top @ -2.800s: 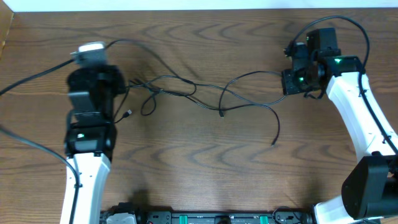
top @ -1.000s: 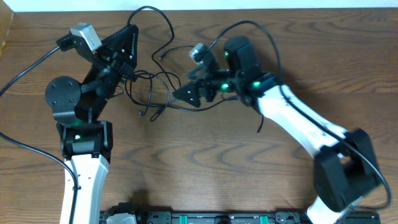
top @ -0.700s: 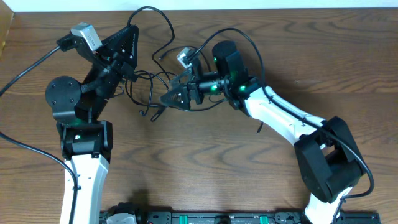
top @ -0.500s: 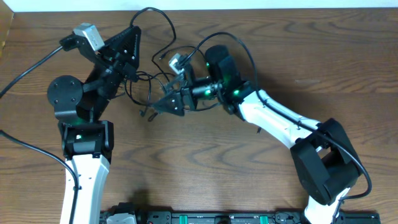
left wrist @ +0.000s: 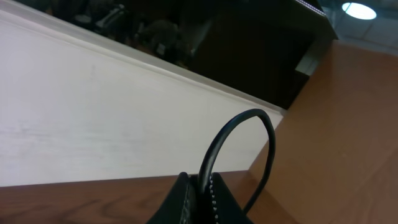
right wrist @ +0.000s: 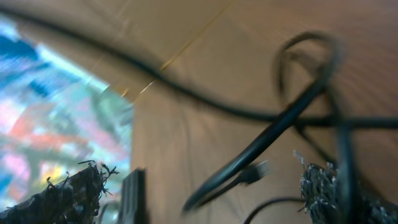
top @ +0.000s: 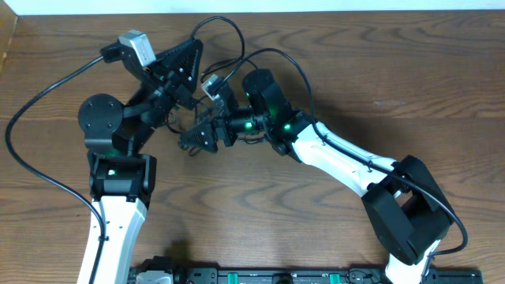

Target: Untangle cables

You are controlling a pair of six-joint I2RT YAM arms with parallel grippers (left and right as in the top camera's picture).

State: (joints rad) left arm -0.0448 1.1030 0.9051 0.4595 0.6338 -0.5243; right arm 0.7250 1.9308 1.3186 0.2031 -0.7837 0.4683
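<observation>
The cables (top: 223, 21) are thin black cords, tangled on the wooden table between the two arms. My left gripper (top: 195, 45) is raised and shut on one black cable. In the left wrist view that cable (left wrist: 249, 116) arches up out of the closed left gripper (left wrist: 200, 182). My right gripper (top: 196, 137) reaches across to the left part of the tangle and is open. In the blurred right wrist view the right gripper (right wrist: 202, 177) has cable strands and a small plug (right wrist: 252, 174) between its spread fingers, touching neither.
The left arm's thick black lead (top: 47, 88) curves over the table's left side. The right arm's lead (top: 272, 53) arcs above its wrist. A white wall (left wrist: 93, 118) runs along the far table edge. An equipment rail (top: 260, 278) lies along the front.
The right arm has swung left across the table into the tangle, its gripper now open. The left arm has shifted right, still holding its cable.
</observation>
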